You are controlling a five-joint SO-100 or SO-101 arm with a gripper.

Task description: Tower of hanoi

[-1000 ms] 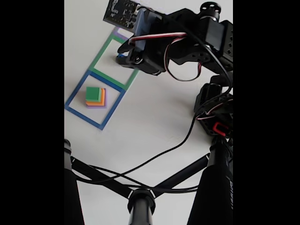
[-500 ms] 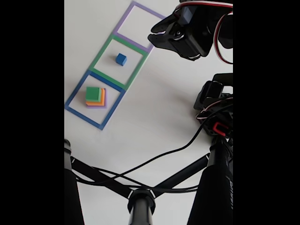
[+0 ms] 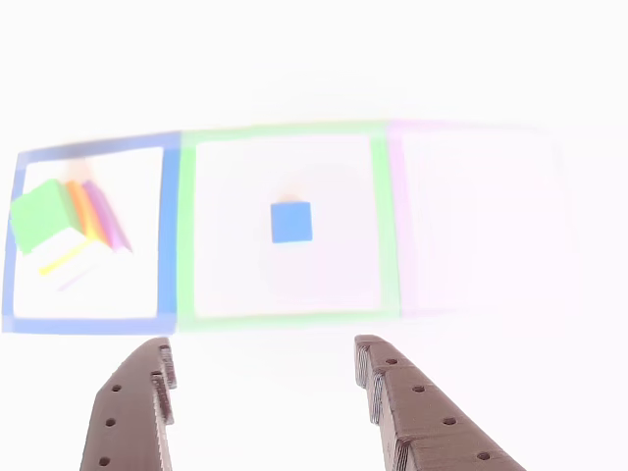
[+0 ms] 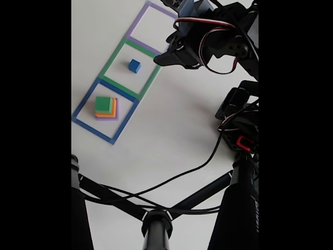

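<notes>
**White table, one blue cube alone, gripper empty above**

White tabletop (image 4: pixel 171 130) carries three taped square outlines in a row; the blue outline (image 4: pixel 83 107) holds a stack, the green outline (image 4: pixel 115 54) holds a single cube, the purple outline (image 4: pixel 136 23) has nothing inside it that I can see.

Around the work: a black tripod (image 4: pixel 156 226) spreads its legs across the near part of the fixed view, and a black cable (image 4: pixel 177 177) trails over the table from the arm's base (image 4: pixel 240 122) at the right; neither reaches the outlines. The arm's upper body hangs over the right edge of the purple and green outlines in that view, but the cubes stay uncovered.

The blue cube (image 3: pixel 291 222) sits near the middle of the green outline, flat on the table, apart from the tape on every side; in the other view its edges run square with the outline; being a cube it has no long axis to speak of. In the blue outline the green cube (image 4: pixel 102 103) tops the stack, with the orange cube (image 4: pixel 112 108) and the purple cube (image 4: pixel 116 111) showing as wider layers beneath it; in the other view the stack is blurred and washed out.

The gripper (image 3: pixel 265 358) hangs above the table with its fingers (image 3: pixel 132 412) spread wide; nothing is between them; the blue cube lies beyond the tips, well clear of both.
</notes>
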